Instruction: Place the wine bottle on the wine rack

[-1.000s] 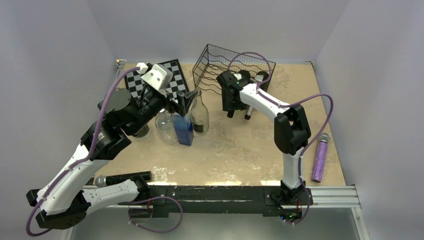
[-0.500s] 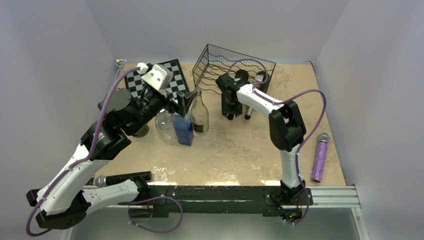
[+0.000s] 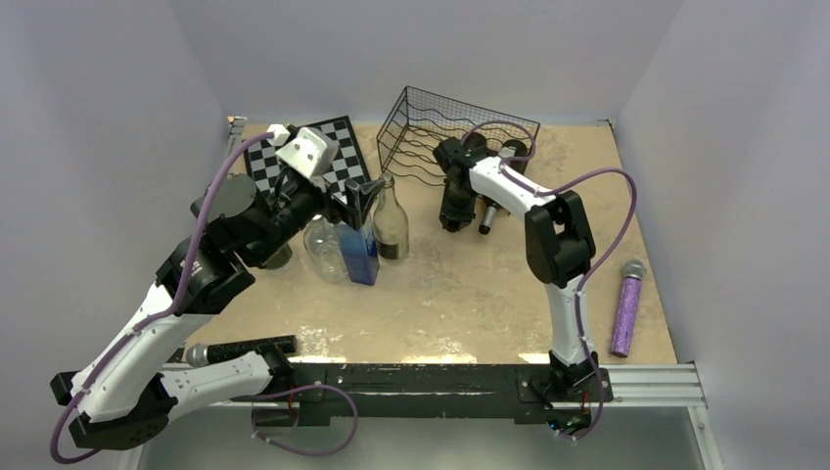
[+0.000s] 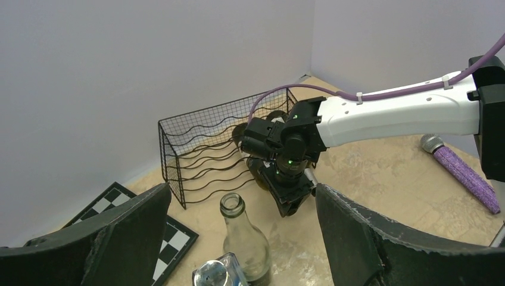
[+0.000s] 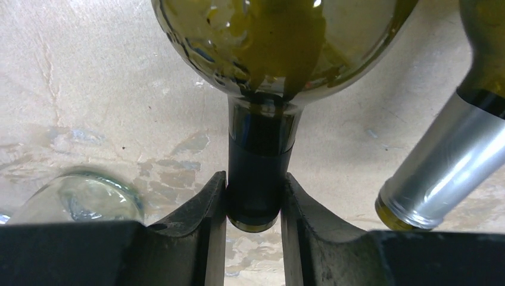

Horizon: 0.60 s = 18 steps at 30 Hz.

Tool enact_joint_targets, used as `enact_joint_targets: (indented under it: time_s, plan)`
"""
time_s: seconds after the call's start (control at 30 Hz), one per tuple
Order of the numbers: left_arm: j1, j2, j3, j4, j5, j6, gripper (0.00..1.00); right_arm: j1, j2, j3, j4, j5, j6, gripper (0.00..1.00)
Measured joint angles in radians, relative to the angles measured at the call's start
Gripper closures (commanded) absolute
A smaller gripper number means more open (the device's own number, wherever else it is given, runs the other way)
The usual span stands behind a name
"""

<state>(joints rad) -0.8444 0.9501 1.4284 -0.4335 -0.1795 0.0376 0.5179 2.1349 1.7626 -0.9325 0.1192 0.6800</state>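
Forearm stretched to the wine rack [image 3: 421, 127], right tool [image 5: 255, 199] clamps the wine bottle [image 5: 280, 42] neck; left tool [image 4: 241, 202] gapes

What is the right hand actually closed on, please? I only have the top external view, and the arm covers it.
Observer: In the right wrist view, the right hand is shut on the dark neck of the green wine bottle, close to its mouth.
Operator: Is it touching the bottle beside it?
Observer: No. The second bottle, which has a silver foil neck, lies apart from the hand.
Operator: And the left hand?
Observer: In the left wrist view, the left hand is wide open and holds nothing.
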Motion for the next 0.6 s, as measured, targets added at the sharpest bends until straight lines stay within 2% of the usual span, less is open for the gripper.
enact_joint_targets:
  time_s: [0.43,0.47,0.53,0.6]
  plan:
    - [0.0,0.0,0.0,-0.002,-0.007,0.0,0.06,-0.034,0.023,0.04,0.008,-0.087,0.12,1.0]
    - [0.0,0.0,0.0,-0.002,-0.007,0.0,0.06,-0.036,0.023,0.04,0.013,-0.089,0.125,0.95]
    - [0.0,0.0,0.0,-0.002,-0.007,0.0,0.06,-0.041,0.023,0.039,0.024,-0.09,0.132,0.66]
    - [0.0,-0.001,0.0,-0.002,-0.007,0.0,0.06,-0.042,0.022,0.033,0.04,-0.089,0.133,0.43]
